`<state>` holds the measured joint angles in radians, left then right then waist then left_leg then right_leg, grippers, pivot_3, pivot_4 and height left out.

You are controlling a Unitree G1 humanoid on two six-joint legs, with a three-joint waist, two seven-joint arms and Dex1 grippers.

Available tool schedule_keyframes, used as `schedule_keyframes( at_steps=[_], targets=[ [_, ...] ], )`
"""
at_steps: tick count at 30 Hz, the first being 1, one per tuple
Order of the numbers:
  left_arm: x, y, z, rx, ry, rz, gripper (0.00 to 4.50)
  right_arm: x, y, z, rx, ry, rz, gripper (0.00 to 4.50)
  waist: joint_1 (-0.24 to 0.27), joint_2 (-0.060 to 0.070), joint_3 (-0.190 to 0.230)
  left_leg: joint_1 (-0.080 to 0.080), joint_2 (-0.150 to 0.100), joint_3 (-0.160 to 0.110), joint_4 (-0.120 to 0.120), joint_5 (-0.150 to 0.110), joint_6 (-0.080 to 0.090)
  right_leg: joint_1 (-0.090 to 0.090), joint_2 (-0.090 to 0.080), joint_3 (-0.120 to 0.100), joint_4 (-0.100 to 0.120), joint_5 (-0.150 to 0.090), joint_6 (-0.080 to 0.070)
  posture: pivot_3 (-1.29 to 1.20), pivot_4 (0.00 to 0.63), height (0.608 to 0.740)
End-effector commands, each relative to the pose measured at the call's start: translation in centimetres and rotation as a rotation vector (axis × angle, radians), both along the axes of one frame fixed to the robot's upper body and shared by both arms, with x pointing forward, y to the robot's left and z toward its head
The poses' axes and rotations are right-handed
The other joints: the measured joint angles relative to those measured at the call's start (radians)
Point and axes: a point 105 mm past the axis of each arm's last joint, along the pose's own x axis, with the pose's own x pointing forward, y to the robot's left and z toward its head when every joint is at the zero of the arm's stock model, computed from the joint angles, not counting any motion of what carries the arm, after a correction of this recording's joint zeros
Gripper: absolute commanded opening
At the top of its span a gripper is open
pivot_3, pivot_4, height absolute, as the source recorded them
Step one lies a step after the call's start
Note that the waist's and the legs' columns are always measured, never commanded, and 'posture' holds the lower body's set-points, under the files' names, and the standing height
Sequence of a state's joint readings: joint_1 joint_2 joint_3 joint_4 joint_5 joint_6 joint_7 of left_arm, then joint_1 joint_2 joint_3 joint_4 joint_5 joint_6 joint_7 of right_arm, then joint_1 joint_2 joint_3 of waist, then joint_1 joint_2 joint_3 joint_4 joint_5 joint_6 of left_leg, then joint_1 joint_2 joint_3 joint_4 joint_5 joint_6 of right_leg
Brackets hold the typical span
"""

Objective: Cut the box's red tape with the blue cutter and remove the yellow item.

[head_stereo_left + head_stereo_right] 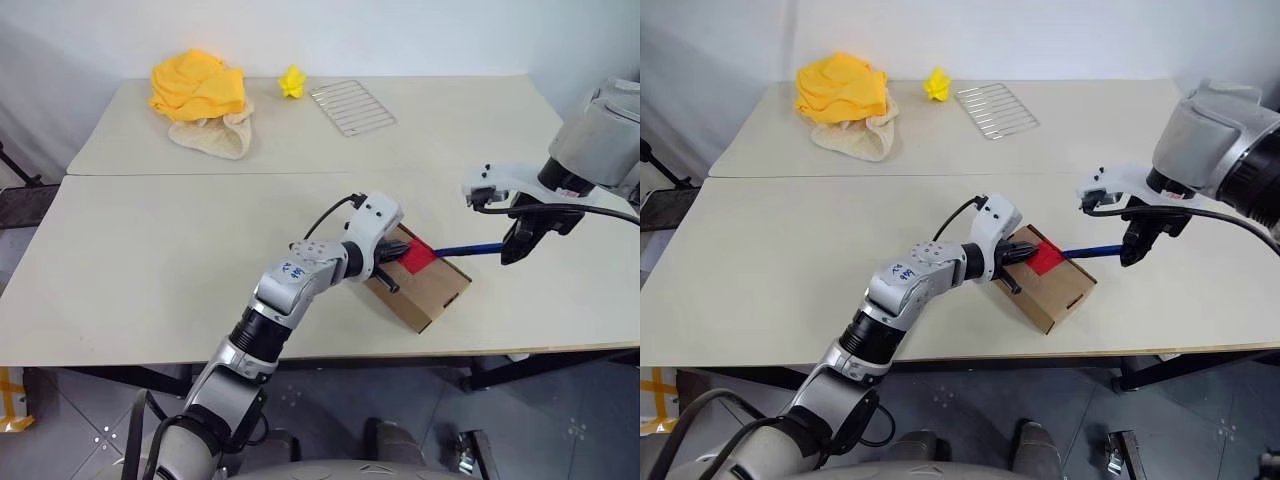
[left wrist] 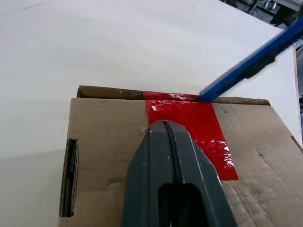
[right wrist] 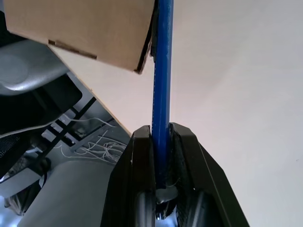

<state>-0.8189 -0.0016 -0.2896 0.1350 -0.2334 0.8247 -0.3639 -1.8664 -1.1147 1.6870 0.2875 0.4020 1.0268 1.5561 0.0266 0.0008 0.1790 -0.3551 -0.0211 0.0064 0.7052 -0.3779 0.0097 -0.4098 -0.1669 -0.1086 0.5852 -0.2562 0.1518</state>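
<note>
The left gripper [image 2: 164,130] has its two black fingers pressed flat together with nothing between them, and their tips rest on top of the box [image 1: 425,285]. The box lies near the front edge of the pale table [image 1: 160,260], directly under that gripper. The red tape [image 2: 199,130] runs across the box's top just beside and ahead of the closed fingertips, up to the box's far edge.

The right gripper [image 3: 161,135] points down and pinches the blue cutter [image 3: 161,71] between its fingers. The cutter reaches from this gripper across to the box, and its darker tip meets the far end of the red tape at the box's edge, just beyond the left gripper's fingertips.

Past both grippers a seam crosses the surface where a second pale table [image 1: 450,110] joins the first. At its far side, well apart from the grippers, sit an orange-yellow cloth heap [image 1: 198,85] on a beige cloth [image 1: 215,135], a small spiky yellow lump [image 1: 292,82] and a wire rack [image 1: 352,106]. Behind them stands a plain white wall [image 1: 350,35]. Grey floor [image 1: 330,405] shows below the table's front edge.
</note>
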Motion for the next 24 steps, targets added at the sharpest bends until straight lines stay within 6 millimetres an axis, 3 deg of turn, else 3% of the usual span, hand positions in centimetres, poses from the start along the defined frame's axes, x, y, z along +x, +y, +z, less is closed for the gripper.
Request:
schedule_keyframes(
  at_steps=[1,6,13,19,24],
  targets=[
    [1.5,2.0,-3.6,0.111,0.078,0.125,0.00,-1.4,0.4,0.0,0.040,0.071,0.030,0.16,0.000,0.000,0.000,0.000,0.000,0.000,0.000,0.000,0.000,-0.001,0.000,0.000,0.000,0.000,0.000,0.00,0.150,0.740],
    [1.6,2.0,-3.6,0.113,0.077,0.126,0.00,-2.1,-0.9,0.6,0.040,0.044,0.022,0.16,0.001,0.000,0.000,-0.001,0.000,0.000,0.000,0.000,0.000,-0.001,0.000,0.000,0.000,0.000,0.000,0.00,0.150,0.740],
    [1.8,2.1,-3.7,0.122,0.076,0.121,0.00,-2.3,-3.2,4.5,0.133,-0.171,-0.035,0.16,0.001,0.000,0.000,-0.001,0.000,0.001,0.000,0.000,0.000,-0.002,0.000,0.000,0.000,0.000,0.000,0.00,0.150,0.740],
    [1.6,1.8,-3.6,0.143,0.065,0.086,0.00,-3.4,-4.5,6.3,0.260,-0.336,-0.090,0.16,0.003,0.000,0.000,-0.002,0.000,0.002,0.000,-0.001,0.001,-0.001,0.000,0.000,-0.001,0.000,0.000,0.00,0.150,0.740],
    [1.5,1.4,-3.5,0.155,0.055,0.057,0.00,-1.6,-6.5,5.3,0.301,-0.529,-0.230,0.16,0.004,0.000,0.000,-0.001,0.001,0.003,0.000,-0.001,0.001,0.000,0.000,0.001,-0.002,0.002,-0.001,0.00,0.150,0.740]
  ],
)
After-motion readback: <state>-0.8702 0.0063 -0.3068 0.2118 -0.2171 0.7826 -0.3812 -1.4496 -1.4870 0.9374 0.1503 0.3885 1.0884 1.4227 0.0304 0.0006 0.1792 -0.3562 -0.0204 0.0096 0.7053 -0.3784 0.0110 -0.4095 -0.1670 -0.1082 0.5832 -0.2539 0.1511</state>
